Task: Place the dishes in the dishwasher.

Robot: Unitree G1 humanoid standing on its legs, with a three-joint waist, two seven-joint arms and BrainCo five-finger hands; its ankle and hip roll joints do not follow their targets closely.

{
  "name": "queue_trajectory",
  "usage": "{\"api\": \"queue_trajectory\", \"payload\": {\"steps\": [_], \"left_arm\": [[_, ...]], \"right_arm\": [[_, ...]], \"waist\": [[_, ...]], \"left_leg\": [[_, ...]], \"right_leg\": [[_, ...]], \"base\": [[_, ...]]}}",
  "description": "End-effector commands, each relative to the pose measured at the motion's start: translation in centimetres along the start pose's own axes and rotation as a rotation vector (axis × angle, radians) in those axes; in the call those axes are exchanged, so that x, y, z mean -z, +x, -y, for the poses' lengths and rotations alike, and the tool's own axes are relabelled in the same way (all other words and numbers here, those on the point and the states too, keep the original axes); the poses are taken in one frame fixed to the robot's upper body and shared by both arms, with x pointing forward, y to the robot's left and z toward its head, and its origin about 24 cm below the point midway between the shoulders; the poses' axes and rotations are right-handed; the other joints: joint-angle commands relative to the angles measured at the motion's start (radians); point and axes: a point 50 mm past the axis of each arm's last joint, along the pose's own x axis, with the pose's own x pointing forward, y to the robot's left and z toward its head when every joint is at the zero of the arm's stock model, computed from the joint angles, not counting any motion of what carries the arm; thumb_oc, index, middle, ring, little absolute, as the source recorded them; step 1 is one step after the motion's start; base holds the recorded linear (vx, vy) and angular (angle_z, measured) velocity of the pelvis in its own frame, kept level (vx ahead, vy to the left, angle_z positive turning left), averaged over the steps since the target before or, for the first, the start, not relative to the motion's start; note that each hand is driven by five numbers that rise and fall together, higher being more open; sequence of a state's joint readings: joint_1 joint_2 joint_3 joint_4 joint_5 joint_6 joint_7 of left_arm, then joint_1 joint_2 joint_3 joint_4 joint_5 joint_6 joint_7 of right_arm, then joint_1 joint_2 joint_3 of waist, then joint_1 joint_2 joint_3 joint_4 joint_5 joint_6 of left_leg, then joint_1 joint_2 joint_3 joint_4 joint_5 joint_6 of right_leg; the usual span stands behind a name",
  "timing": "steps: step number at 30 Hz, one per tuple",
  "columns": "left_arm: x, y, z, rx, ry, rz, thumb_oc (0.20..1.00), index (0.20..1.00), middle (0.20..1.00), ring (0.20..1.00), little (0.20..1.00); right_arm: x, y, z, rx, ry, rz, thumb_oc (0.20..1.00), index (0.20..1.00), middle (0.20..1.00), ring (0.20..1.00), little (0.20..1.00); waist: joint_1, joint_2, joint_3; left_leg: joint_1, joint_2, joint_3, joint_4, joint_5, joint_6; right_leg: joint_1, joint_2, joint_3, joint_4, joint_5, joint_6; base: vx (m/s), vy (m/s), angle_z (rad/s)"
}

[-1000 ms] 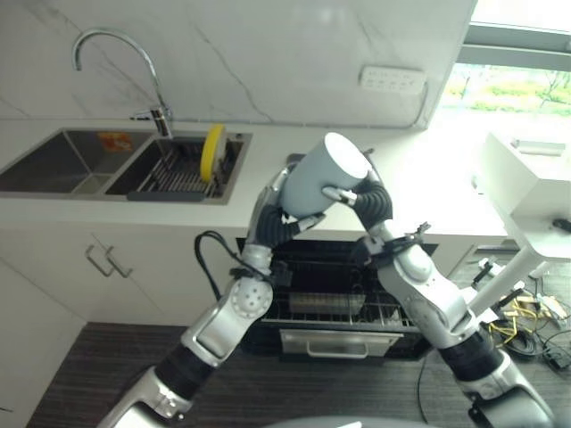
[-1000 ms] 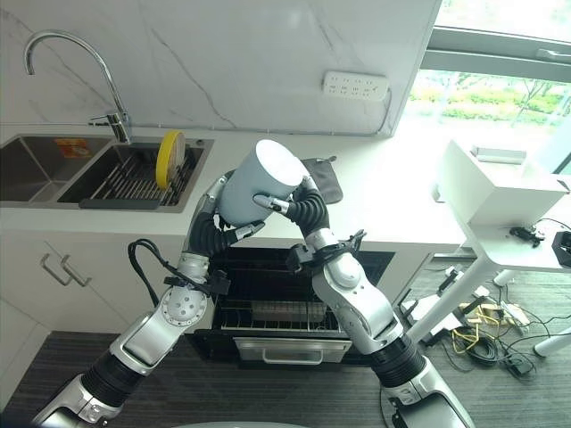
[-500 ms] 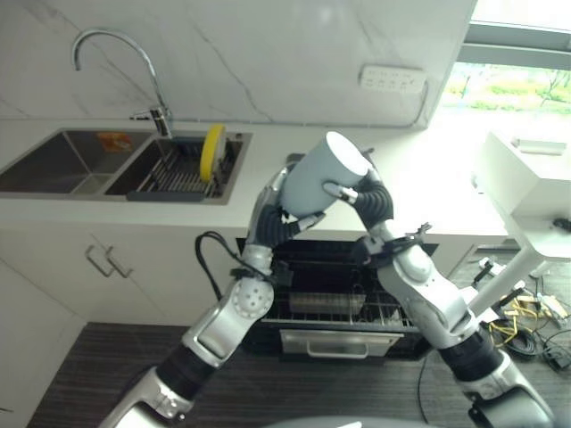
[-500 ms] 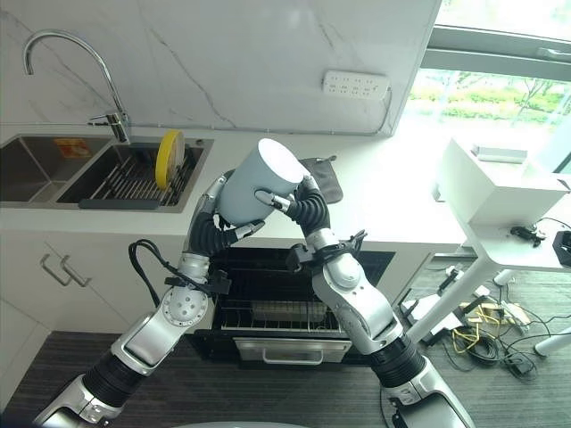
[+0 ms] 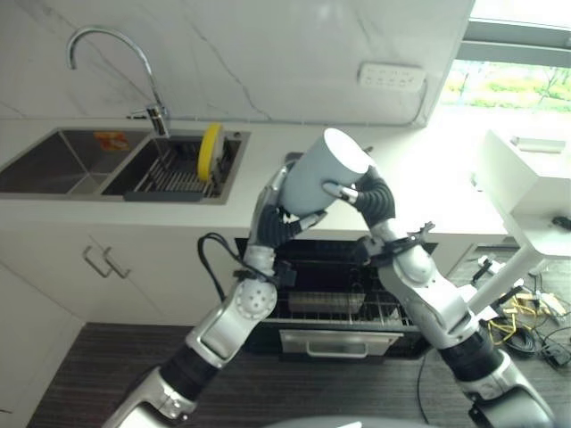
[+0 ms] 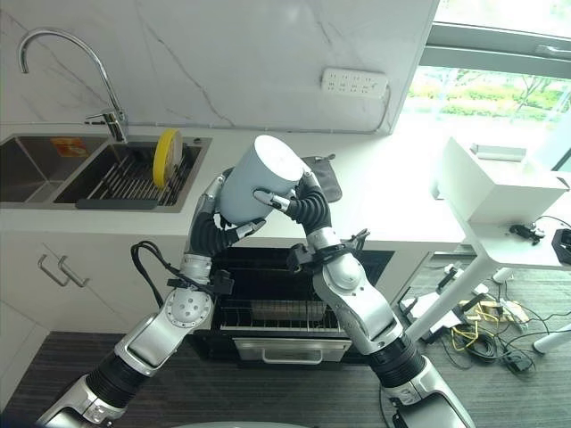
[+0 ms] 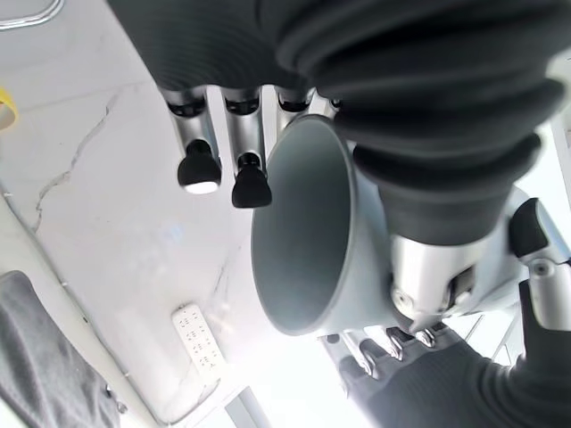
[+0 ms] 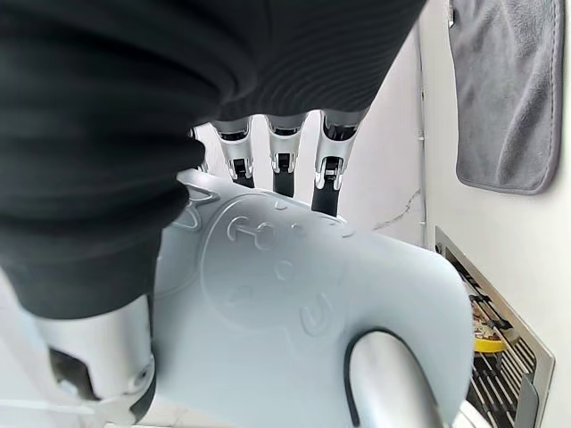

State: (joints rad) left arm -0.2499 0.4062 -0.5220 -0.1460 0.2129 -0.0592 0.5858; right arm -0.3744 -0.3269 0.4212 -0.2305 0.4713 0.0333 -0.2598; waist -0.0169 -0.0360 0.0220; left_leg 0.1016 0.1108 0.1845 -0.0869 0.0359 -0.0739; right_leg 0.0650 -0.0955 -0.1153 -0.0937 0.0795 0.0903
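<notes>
Cup — pale grey-blue, large, held tilted in the air above the counter edge and the open dishwasher, closed base turned up toward the wall, mouth toward the left arm.

Left hand — at the cup's lower, open end; in its wrist view the thumb lies along the outside of the rim while two dark-tipped fingers stand straight and clear of the wall beside the mouth. Whether the remaining fingers clasp the cup cannot be told.

Right hand — curled onto the cup's upper side and base; its wrist view shows fingers laid over the far edge of the base and the thumb pressed on the near face, gripping the cup.

Dishwasher — door open beneath the counter, wire rack pulled into view, a grey dish in it.

Sink — double basin, left of the arms, tap behind; right basin holds a rack with a yellow plate standing on edge.

Grey cloth — flat on the counter behind the cup.

Socket strip — on the marble wall.
</notes>
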Motion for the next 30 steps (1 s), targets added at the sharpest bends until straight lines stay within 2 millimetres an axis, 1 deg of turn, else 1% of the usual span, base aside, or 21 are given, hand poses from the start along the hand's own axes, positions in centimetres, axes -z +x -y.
{"api": "queue_trajectory", "payload": {"steps": [1, 7, 8, 9, 10, 11, 15, 19, 20, 21, 23, 27, 30], "left_arm": [[-2.1, 2.1, 1.6, 0.065, -0.118, 0.124, 1.000, 1.000, 1.000, 1.000, 1.000], [-2.1, 1.9, 1.7, 0.050, -0.187, 0.103, 1.000, 1.000, 1.000, 1.000, 1.000], [-2.0, 1.8, 1.6, 0.042, -0.209, 0.094, 1.000, 1.000, 1.000, 1.000, 1.000], [-1.8, 1.6, 1.3, 0.030, -0.222, 0.080, 1.000, 1.000, 1.000, 1.000, 1.000], [-1.7, 1.5, 1.1, 0.024, -0.224, 0.071, 1.000, 1.000, 1.000, 1.000, 1.000], [-1.3, 1.3, 0.8, 0.012, -0.229, 0.050, 1.000, 1.000, 1.000, 1.000, 1.000], [-0.3, 0.4, -0.7, -0.047, -0.260, 0.012, 1.000, 1.000, 1.000, 1.000, 1.000], [1.1, -0.5, -2.7, -0.126, -0.290, -0.055, 1.000, 1.000, 1.000, 1.000, 1.000], [1.6, -0.9, -3.7, -0.164, -0.291, -0.077, 1.000, 1.000, 1.000, 1.000, 1.000], [1.7, -1.0, -3.9, -0.168, -0.291, -0.080, 1.000, 1.000, 1.000, 1.000, 1.000], [2.5, -1.8, -5.5, -0.225, -0.304, -0.113, 1.000, 1.000, 1.000, 1.000, 1.000], [2.9, -2.4, -7.5, -0.263, -0.303, -0.132, 1.000, 1.000, 1.000, 1.000, 1.000], [3.1, -2.6, -8.5, -0.256, -0.319, -0.140, 1.000, 1.000, 1.000, 1.000, 1.000]], "right_arm": [[-5.2, 1.7, -0.2, -0.016, -0.017, 0.274, 0.200, 0.200, 0.200, 0.200, 0.200], [-5.3, 1.7, 0.0, 0.004, -0.030, 0.287, 0.200, 0.200, 0.200, 0.200, 0.200], [-5.3, 1.6, 0.3, 0.018, -0.031, 0.289, 0.200, 0.200, 0.200, 0.200, 0.200], [-5.3, 1.5, 0.5, 0.030, -0.039, 0.292, 0.200, 0.200, 0.200, 0.200, 0.200], [-5.3, 1.4, 0.7, 0.035, -0.040, 0.289, 0.200, 0.200, 0.200, 0.200, 0.200], [-5.2, 1.1, 1.0, 0.050, -0.051, 0.290, 0.200, 0.200, 0.200, 0.200, 0.200], [-4.9, 0.3, 2.3, 0.104, -0.068, 0.286, 0.200, 0.200, 0.200, 0.200, 0.200], [-4.7, -0.8, 4.1, 0.178, -0.093, 0.290, 0.200, 0.200, 0.200, 0.200, 0.200], [-4.7, -1.3, 5.0, 0.211, -0.105, 0.292, 0.200, 0.200, 0.200, 0.200, 0.200], [-4.6, -1.4, 5.1, 0.217, -0.106, 0.292, 0.200, 0.200, 0.200, 0.200, 0.200], [-4.6, -2.5, 6.4, 0.261, -0.108, 0.297, 0.200, 0.200, 0.200, 0.200, 0.200], [-4.9, -3.9, 7.6, 0.282, -0.093, 0.307, 0.200, 0.200, 0.200, 0.200, 0.200], [-4.9, -4.7, 8.0, 0.274, -0.071, 0.296, 0.200, 0.200, 0.200, 0.200, 0.200]], "waist": [[0.008, -0.006, 0.009], [0.007, -0.005, 0.012], [0.009, -0.003, 0.010], [0.010, -0.003, 0.012], [0.010, -0.002, 0.009], [0.011, -0.002, 0.012], [0.019, 0.002, 0.017], [0.028, 0.004, 0.021], [0.032, 0.005, 0.022], [0.033, 0.006, 0.022], [0.038, 0.008, 0.025], [0.041, 0.012, 0.027], [0.039, 0.013, 0.029]], "left_leg": [[0.014, -0.004, -0.027, 0.000, -0.030, 0.034], [0.016, -0.003, -0.025, 0.000, -0.030, 0.033], [0.020, -0.002, -0.027, 0.000, -0.039, 0.032], [0.015, -0.003, -0.028, 0.000, -0.030, 0.033], [0.019, -0.003, -0.028, 0.000, -0.039, 0.032], [0.015, -0.004, -0.027, 0.000, -0.029, 0.033], [0.018, -0.002, -0.031, 0.000, -0.035, 0.032], [0.018, -0.001, -0.034, 0.000, -0.034, 0.030], [0.017, -0.002, -0.039, 0.000, -0.033, 0.030], [0.017, -0.002, -0.039, 0.000, -0.032, 0.030], [0.017, -0.003, -0.045, 0.000, -0.030, 0.030], [0.017, -0.007, -0.051, 0.000, -0.028, 0.030], [0.022, -0.015, -0.056, 0.000, -0.024, 0.035]], "right_leg": [[0.033, -0.055, -0.053, 0.006, 0.008, 0.049], [0.034, -0.055, -0.055, 0.006, 0.008, 0.048], [0.038, -0.054, -0.055, 0.006, 0.001, 0.050], [0.034, -0.055, -0.057, 0.006, 0.009, 0.048], [0.037, -0.055, -0.057, 0.006, 0.002, 0.050], [0.033, -0.055, -0.058, 0.006, 0.010, 0.048], [0.038, -0.055, -0.064, 0.006, 0.003, 0.048], [0.042, -0.055, -0.072, 0.006, 0.003, 0.047], [0.043, -0.055, -0.077, 0.006, 0.003, 0.046], [0.043, -0.055, -0.078, 0.006, 0.003, 0.046], [0.045, -0.055, -0.083, 0.006, 0.003, 0.044], [0.048, -0.053, -0.085, 0.006, 0.004, 0.042], [0.057, -0.044, -0.080, 0.006, 0.002, 0.034]], "base": [[0.00, 0.000, 0.00], [-0.01, -0.002, -0.02], [-0.02, -0.011, -0.03], [0.00, 0.000, 0.00], [-0.05, -0.011, -0.01], [0.00, 0.000, 0.00], [-0.02, -0.005, -0.02], [-0.01, -0.002, 0.00], [0.00, 0.000, 0.00], [-0.01, -0.004, 0.05], [0.01, 0.000, 0.10], [0.04, -0.001, 0.09], [0.10, -0.002, 0.01]]}}
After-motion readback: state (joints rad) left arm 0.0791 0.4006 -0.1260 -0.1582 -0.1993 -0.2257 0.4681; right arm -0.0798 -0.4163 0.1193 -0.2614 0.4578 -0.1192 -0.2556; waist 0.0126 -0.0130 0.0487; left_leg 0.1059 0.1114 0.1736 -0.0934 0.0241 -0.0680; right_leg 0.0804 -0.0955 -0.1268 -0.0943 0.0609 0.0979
